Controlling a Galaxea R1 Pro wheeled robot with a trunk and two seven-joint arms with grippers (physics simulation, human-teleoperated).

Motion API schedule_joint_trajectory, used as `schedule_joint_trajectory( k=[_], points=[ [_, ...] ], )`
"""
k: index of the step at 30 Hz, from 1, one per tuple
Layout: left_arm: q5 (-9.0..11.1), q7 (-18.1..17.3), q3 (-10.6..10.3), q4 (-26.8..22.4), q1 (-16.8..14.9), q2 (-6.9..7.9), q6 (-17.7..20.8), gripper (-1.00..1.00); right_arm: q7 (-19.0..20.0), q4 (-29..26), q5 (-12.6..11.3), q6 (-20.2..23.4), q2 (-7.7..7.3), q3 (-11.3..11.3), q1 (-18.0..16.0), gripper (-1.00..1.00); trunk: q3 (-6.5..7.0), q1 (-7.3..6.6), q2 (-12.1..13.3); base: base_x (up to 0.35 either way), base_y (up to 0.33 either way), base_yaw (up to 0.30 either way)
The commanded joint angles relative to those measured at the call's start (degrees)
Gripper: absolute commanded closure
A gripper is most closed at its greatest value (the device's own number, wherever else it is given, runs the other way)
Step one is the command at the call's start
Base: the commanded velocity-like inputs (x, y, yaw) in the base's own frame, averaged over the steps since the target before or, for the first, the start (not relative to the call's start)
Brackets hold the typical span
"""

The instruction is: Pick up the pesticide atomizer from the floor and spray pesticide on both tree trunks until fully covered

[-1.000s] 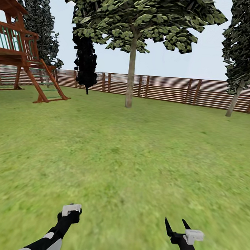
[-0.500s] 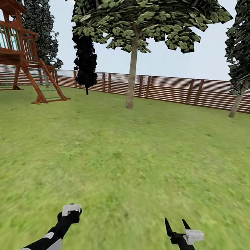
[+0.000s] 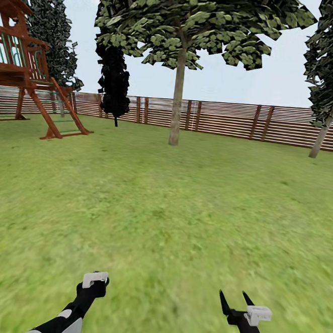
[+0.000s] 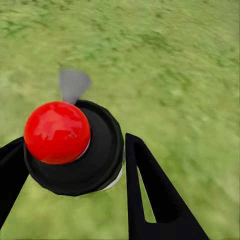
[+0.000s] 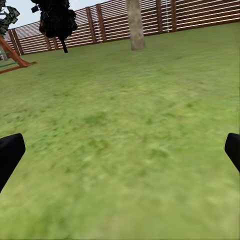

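Carrying step, with spraying not yet begun; left gripper (image 3: 94,287) low and near on the left, closed around the atomizer (image 4: 75,150), which in the left wrist view sits as a round black body with a red knob and a grey part behind, wedged between the two black fingers; right gripper (image 3: 233,296) low on the right, fingers spread, holding nothing; grass (image 3: 172,212) wide and bare ahead; nearest tree trunk (image 3: 177,102) far off, centre, before the fence (image 3: 231,119); second trunk (image 3: 321,139) far right, leaning; play frame (image 3: 23,73) far left; thin black tree (image 3: 113,81) to be ignored. Next, probably: drive forward to the centre trunk, raise the left arm, aim the nozzle at the bark.
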Motion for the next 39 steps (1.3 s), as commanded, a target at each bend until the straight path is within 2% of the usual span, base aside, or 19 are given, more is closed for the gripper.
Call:
schedule_joint_trajectory(
  k=[1, 39],
  points=[
    [0.0, 0.0, 0.0, 0.0, 0.0, 0.00, 0.0, 1.00, 0.0, 0.0, 0.0, 0.0, 0.00, 0.0, 0.0, -1.00, 0.00, 0.00, 0.0, 0.329, 0.116, 0.000],
    [0.0, 0.0, 0.0, 0.0, 0.0, 0.00, 0.0, 1.00, 0.0, 0.0, 0.0, 0.0, 0.00, 0.0, 0.0, -1.00, 0.00, 0.00, 0.0, 0.329, 0.116, 0.000]
  ],
)
